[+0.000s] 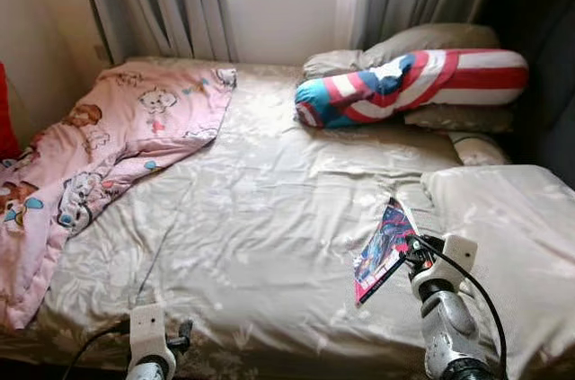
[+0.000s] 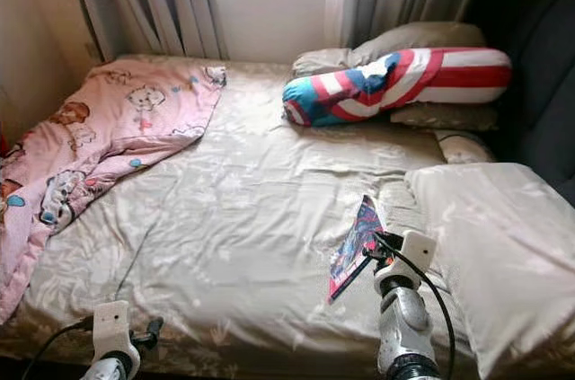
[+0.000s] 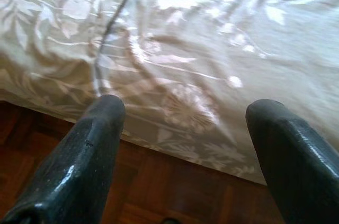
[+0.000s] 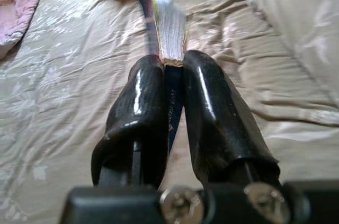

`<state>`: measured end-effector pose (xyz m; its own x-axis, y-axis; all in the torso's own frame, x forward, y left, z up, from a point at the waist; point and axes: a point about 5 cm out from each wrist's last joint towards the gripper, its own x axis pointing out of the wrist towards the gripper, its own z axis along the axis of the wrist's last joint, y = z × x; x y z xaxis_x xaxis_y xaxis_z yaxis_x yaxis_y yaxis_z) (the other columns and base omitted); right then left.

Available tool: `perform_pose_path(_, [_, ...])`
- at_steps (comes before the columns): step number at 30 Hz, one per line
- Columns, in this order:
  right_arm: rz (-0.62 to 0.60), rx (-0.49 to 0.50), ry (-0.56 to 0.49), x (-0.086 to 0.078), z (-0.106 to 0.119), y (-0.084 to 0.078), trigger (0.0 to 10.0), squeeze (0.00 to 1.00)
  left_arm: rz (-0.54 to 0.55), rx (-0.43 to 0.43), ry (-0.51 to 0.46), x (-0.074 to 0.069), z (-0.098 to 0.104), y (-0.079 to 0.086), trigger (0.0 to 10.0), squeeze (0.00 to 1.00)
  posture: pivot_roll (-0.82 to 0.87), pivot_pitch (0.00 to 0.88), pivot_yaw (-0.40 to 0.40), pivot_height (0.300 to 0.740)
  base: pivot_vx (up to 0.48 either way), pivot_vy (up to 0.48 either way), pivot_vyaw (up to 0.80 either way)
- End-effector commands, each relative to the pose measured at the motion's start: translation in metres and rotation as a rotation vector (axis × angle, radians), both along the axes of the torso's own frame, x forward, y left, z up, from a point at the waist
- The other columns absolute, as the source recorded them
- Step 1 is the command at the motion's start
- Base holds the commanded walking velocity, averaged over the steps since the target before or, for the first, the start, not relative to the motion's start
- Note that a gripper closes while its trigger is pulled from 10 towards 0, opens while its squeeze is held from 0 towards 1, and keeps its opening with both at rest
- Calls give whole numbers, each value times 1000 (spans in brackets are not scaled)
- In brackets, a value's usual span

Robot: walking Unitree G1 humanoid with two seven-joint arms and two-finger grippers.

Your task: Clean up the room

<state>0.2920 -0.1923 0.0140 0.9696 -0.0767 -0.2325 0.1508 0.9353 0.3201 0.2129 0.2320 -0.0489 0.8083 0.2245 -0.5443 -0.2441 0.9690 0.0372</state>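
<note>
One thin comic book (image 1: pixel 384 250), clamped by the right gripper (image 1: pixel 411 250) above the bed (image 1: pixel 260 218), looks light and floppy in the eye views, best held at its spine. Left wrist view: left gripper (image 3: pixel 183 123), jaws spread at the mattress edge. Right wrist view: jaws pinch its spine.

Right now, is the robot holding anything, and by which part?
Yes. The right gripper pinches a thin colourful book by one edge, above the bed. The left gripper is open, holding nothing.
</note>
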Motion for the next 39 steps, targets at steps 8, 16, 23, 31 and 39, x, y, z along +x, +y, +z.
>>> perform_pose_path(8, [5,8,-23,4,4,3,10000,0,-10,1,-25,3,3,0,10000,0,-36,0,-25,740,0,0,0])
perform_pose_path(16, [7,19,-19,5,4,5,10000,0,-14,4,-25,3,3,0,10000,0,-35,0,-22,740,302,0,-459])
perform_pose_path(23, [1,6,-11,4,3,3,10000,0,-15,3,-26,3,3,0,10000,0,-33,0,-22,740,309,0,-195])
perform_pose_path(31, [3,8,-19,4,3,4,10000,0,-8,9,-54,5,6,2,10000,0,-31,0,-22,740,180,0,0])
perform_pose_path(39, [5,11,-20,3,2,5,10000,0,-14,12,-116,12,14,3,10000,0,-31,0,-20,740,0,0,0])
